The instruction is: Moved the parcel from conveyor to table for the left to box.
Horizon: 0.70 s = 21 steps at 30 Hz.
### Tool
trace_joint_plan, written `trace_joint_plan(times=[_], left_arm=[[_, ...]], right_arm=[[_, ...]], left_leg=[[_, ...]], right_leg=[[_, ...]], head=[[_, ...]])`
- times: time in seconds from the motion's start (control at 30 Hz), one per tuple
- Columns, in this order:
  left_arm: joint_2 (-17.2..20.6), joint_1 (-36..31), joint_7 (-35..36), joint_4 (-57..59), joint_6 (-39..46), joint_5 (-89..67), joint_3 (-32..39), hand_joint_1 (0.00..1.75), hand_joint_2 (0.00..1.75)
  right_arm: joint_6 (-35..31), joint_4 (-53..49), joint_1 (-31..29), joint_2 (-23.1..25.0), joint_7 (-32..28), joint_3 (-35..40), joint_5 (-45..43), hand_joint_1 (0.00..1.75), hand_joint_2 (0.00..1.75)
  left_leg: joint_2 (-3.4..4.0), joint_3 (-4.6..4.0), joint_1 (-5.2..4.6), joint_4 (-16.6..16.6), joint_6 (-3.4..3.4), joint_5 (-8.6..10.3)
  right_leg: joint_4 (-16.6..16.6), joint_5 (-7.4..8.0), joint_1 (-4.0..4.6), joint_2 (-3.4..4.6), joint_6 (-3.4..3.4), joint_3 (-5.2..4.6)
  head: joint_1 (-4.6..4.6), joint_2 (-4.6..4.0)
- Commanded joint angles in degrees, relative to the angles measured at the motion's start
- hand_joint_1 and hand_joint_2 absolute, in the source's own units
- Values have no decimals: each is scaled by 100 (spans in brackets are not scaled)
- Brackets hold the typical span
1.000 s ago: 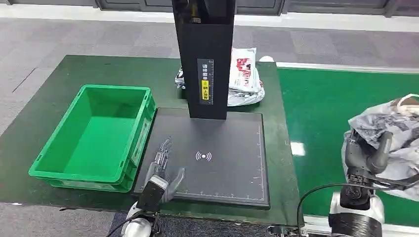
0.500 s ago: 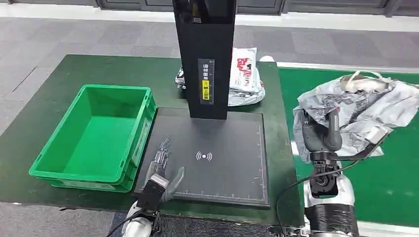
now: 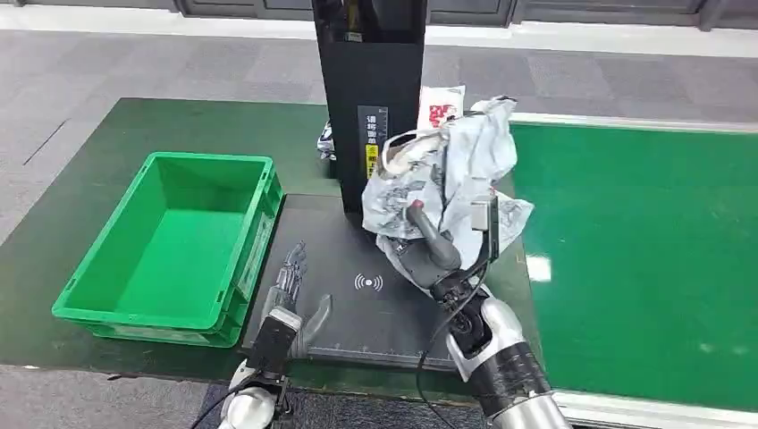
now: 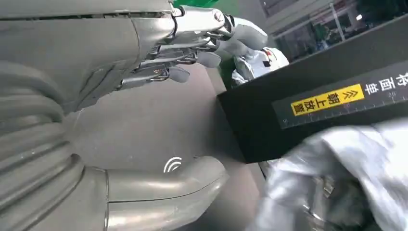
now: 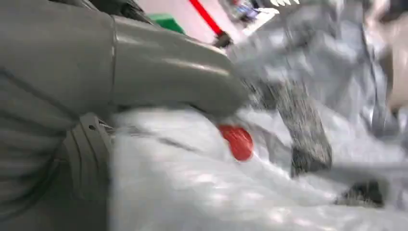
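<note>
1. Grey and white parcel [image 3: 447, 183], crinkled, with dark mottled print and a cream patch near its top.
2. Bright green crate [image 3: 170, 246], whitish labels on its sides.
3. Black pad [image 3: 393, 304] with a white wireless mark and faint white ruler ticks along its edges.
4. Black post [image 3: 371, 98] carrying a yellow label [image 3: 370, 165] with black lettering.
5. Dark green table mat [image 3: 107, 152]; brighter green conveyor belt [image 3: 644, 259].
6. White bag [image 3: 440, 105] behind the post, red print on it.
7. Grey carpet floor [image 3: 179, 67] in square tiles.
8. Silver-grey right hand [image 3: 427, 255], red spot at the thumb tip; grey left hand [image 3: 290, 299] with silver metal fingers.
</note>
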Motion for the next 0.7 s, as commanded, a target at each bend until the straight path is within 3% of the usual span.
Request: trace_joint_plan(times=[0.03,0.27,0.47,0.7], left_arm=[[70,-116,69,181,72,53,245,0,175],[46,-16,103,211,125,19,209,0,175],[69,-138,99,326,146,23,236,0,175],[94,-154,105,331,158,27,268,0,175]], right_arm=[[19,1462,-620,-125,81,1638,-3,0,0],[30,1256,-314,-346,156,1952,-2,0,0],[346,1541,-578,-454,562,2390,153,0,0],[425,1561,-651,-543,560,2482,235,0,0]], left_leg=[[20,11,0,-14,4,5],[-11,11,1,-14,4,5],[-10,4,-2,-9,4,5],[-10,-2,-2,-4,3,5]], right_leg=[[-14,13,-1,36,0,1],[-19,7,-1,3,1,11],[-11,7,-2,4,1,1],[-7,5,-2,1,1,-5]], head=[[0,0],[0,0],[0,0],[0,0]])
